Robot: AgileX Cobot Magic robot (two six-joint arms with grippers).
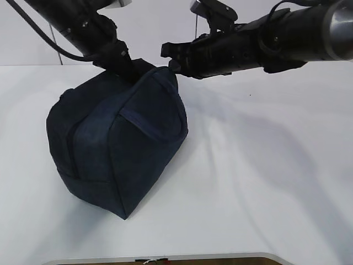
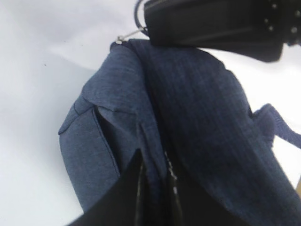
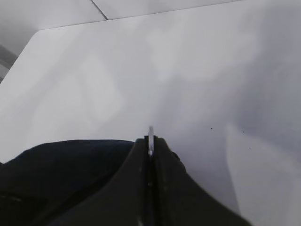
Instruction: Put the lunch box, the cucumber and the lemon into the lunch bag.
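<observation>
Nearest the lens in the ext. view: the lunch bag, left-centre of frame, standing on the white table. Dark navy fabric, boxy, one corner turned toward the camera, a strap band across its front face.

Arm pose:
- My left arm enters from upper left of the ext. view and drops at a slant onto the bag's top rear. My left gripper sits buried in the fabric there.
- My right arm enters from upper right, lying near horizontal. My right gripper meets the bag's top edge, upper centre of frame.

Finger state:
- Left: in the left wrist view my fingers stand close together at bottom centre, pinching a fold of bag fabric along the zipper line.
- Right: in the right wrist view my fingers are pressed together at bottom centre, with a thin silver piece nipped at the tips. Cannot tell from that view alone what it is.

View differences:
- Left wrist view only: silver ring pull at upper left-centre, next to my right gripper's black body along the top edge; also a strap handle at right.
- Right wrist view only: bare table beyond the bag, bag as a dark mass at lower left.
- Ext. view only: full bag shape.
</observation>
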